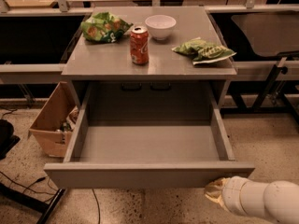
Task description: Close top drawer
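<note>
Camera view shows the top drawer (140,174) pulled far out of the grey cabinet (112,62), its flat front panel near the lower edge of the picture. The gripper (216,193), with a yellowish tip on a white arm (261,202), is low at the right, just under the right end of that panel; I cannot tell if it grasps anything. On the cabinet stand a red soda can (139,45), a white bowl (160,26) and two green snack bags (105,27).
</note>
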Motion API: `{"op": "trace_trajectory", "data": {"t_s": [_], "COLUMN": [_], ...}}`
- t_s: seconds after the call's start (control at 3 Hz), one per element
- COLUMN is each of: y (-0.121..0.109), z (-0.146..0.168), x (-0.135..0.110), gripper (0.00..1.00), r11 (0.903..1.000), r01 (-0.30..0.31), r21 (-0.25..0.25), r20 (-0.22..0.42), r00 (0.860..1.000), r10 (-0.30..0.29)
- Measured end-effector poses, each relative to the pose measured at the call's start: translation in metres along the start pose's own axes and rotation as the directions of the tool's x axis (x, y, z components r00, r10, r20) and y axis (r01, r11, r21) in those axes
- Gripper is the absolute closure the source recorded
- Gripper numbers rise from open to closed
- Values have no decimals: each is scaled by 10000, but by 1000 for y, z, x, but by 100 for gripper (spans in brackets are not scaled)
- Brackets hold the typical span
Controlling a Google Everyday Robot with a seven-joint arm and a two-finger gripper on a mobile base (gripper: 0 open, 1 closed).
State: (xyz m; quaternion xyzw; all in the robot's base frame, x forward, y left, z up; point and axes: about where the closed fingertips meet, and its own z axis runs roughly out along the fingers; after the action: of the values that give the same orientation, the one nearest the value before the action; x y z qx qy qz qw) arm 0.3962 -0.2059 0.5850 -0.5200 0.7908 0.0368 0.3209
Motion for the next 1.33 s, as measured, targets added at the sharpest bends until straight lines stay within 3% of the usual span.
{"op": "trace_trajectory", "data": {"t_s": [0.33, 0.67, 1.0, 1.33], "y": [-12, -44, -44, -81], "z": [10, 27, 27, 36], "x": [-10, -28, -28, -46], "gripper": [100, 100, 100, 100], "r11": [9998, 9979, 9979, 9929], "r01": [65, 254, 254, 549], "r21": [175, 598, 599, 1051], "r20": [416, 1136, 1138, 1702], "r00": [9991, 9930, 9930, 9827], "r10": [-72, -321, -321, -724]}}
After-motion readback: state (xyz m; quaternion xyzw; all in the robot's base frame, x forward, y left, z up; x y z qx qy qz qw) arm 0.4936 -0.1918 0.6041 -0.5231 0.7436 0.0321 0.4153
